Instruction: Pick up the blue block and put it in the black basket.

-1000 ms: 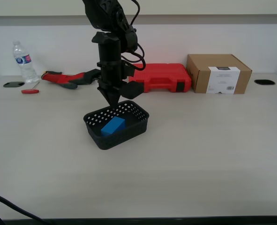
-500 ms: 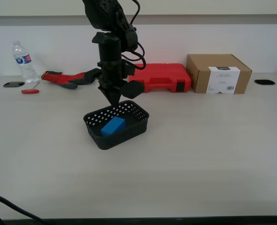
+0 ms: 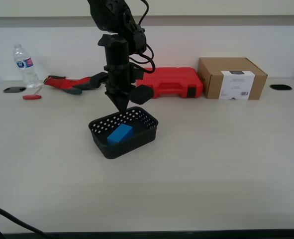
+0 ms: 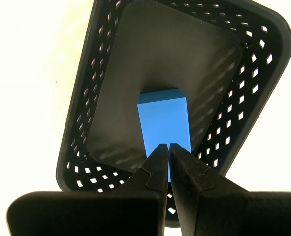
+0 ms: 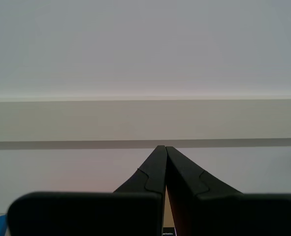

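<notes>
Resting in one black basket [image 3: 142, 130], one blue block [image 3: 120, 133]

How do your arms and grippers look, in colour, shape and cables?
My first gripper and my second gripper are matt black, each with two fingers tapering to thin tips from a broad black base. The exterior view shows one black jointed arm with looping black cables. I see no markings.

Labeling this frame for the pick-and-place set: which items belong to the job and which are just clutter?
Job:
- blue block, lying inside the basket
- black basket
- my first tool, shut, above the basket

Lying about:
- red tool case
- cardboard box
- water bottle
- red and black gloves
- small red-handled tool
</notes>
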`<state>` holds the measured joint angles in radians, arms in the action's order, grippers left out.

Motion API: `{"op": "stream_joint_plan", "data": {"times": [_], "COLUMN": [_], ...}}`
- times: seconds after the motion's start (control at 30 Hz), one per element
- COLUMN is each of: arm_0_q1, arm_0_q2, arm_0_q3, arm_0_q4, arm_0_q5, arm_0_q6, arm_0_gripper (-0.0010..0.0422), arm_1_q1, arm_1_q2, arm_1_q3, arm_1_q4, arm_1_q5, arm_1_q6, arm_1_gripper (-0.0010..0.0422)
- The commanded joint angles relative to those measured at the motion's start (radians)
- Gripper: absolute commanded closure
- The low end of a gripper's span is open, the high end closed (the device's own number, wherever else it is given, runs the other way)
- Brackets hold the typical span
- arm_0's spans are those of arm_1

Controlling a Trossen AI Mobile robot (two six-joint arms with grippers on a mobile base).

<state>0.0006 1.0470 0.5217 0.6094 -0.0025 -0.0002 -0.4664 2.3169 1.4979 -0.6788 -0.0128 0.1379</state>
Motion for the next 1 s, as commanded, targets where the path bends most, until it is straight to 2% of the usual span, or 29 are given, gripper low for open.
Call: {"op": "stream_joint_plan", "data": {"times": [0.03, 1.0], "arm_0_q1": [0.000, 0.000], "arm_0_q2": [0.000, 0.000], "arm_0_q3": [0.002, 0.002], "arm_0_q4": [0.003, 0.003], "arm_0_q5": [0.000, 0.000], "arm_0_q6": [0.000, 0.000], "arm_0_gripper": [0.0413, 0.0413], "arm_1_q1": [0.000, 0.000], "arm_1_q2": [0.000, 0.000], "arm_1_q3": [0.000, 0.000], "arm_1_q4": [0.001, 0.035], "arm_1_q5": [0.005, 0.005], "arm_1_q6": [0.000, 0.000], "arm_1_gripper": [0.0413, 0.0413]}}
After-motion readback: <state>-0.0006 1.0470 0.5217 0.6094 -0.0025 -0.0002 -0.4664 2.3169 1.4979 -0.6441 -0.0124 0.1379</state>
